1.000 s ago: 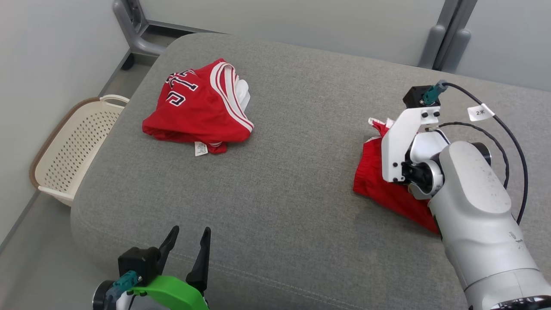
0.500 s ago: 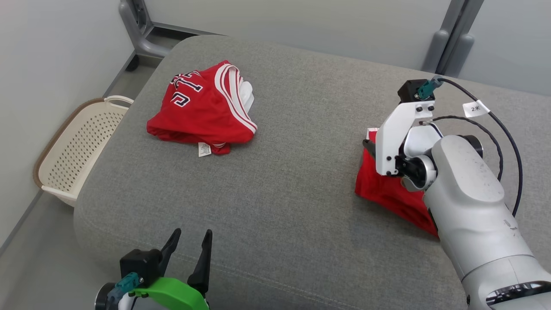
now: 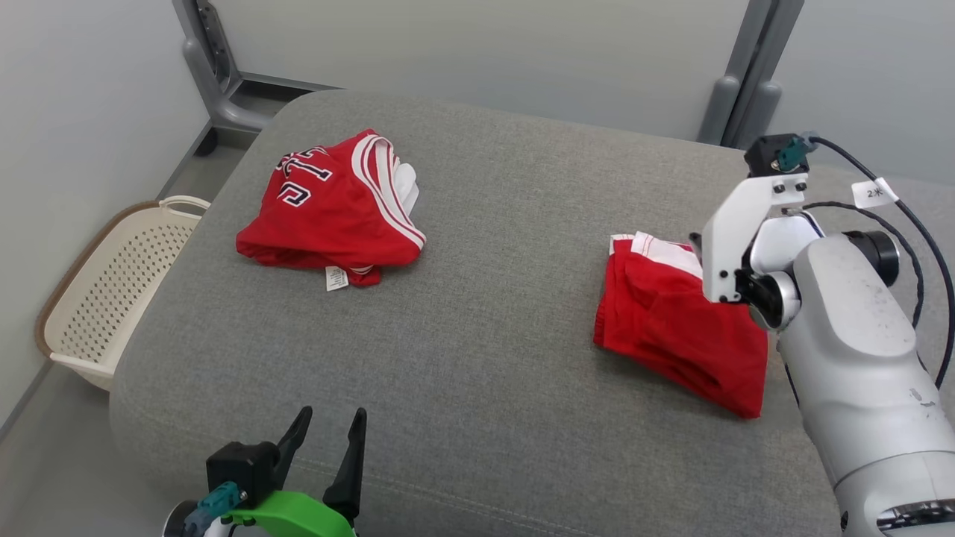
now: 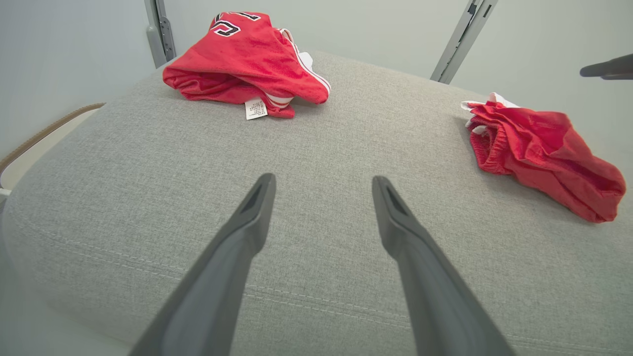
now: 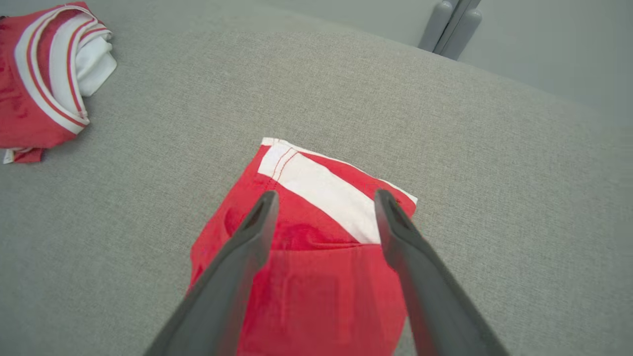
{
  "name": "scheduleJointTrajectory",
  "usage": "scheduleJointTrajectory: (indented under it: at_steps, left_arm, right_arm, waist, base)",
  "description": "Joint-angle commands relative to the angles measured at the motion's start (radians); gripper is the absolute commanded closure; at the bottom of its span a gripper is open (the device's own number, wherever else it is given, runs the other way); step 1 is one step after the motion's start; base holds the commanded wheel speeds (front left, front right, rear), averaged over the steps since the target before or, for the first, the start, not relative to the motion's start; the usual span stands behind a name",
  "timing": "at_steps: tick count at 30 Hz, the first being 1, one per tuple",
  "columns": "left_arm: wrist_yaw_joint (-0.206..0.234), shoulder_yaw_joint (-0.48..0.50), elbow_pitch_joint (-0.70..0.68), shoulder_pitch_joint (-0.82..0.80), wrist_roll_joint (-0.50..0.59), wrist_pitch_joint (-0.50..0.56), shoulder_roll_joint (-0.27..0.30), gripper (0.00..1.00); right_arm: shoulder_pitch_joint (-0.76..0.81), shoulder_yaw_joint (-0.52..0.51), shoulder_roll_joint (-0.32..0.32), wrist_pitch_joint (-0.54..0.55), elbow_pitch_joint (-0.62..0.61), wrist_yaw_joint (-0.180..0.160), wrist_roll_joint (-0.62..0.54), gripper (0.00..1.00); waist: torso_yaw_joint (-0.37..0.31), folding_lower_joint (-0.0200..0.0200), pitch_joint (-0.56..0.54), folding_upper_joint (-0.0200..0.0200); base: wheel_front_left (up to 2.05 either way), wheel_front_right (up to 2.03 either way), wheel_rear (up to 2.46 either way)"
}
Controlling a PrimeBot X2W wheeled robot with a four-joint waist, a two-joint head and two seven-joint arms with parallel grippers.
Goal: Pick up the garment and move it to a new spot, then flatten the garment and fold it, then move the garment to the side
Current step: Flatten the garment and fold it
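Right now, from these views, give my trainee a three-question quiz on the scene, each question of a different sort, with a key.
1. True or false: the right hand is shut on the folded red shorts.
2. Where does the cream basket stand? A) on the grey cushion; B) on the floor at the cushion's left; C) under the shorts.
3. Which garment shows lettering?

Key
1. False: it is open, its fingers apart over the shorts.
2. B.
3. The red jersey.
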Motion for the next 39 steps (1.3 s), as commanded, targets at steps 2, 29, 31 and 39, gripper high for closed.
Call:
scheduleJointTrajectory:
  at_steps: [2, 29, 31, 39]
  left_arm:
    - [0.007, -0.002, -0.004, 0.011, -0.004, 0.0, 0.009, 0.0]
    - [-0.014, -0.02, 0.013, -0.06, 0.002, -0.022, -0.021, 0.0]
    - [-0.015, -0.023, 0.016, -0.061, 0.001, -0.022, -0.025, 0.0]
    - [-0.028, -0.026, 0.041, -0.074, -0.007, -0.035, -0.029, 0.0]
  right_arm:
    - [0.029, -0.017, -0.013, -0.005, -0.008, 0.0, -0.022, 0.0]
    - [-0.096, -0.129, -0.091, 0.177, 0.081, 0.0, -0.082, 0.31]
    - [-0.099, -0.137, -0.098, 0.192, 0.078, 0.0, -0.09, 0.22]
    - [-0.087, -0.15, -0.095, 0.213, 0.066, 0.0, -0.103, 0.83]
  waist:
    - [-0.004, 0.0, -0.003, 0.0]
    - [0.09, 0.0, 0.155, 0.0]
    - [0.095, 0.0, 0.161, 0.0]
    - [0.11, 0.0, 0.174, 0.0]
  base:
    - [0.0, 0.0, 0.0]
    - [0.0, 0.0, 0.0]
    - [0.0, 0.0, 0.0]
    - [0.0, 0.0, 0.0]
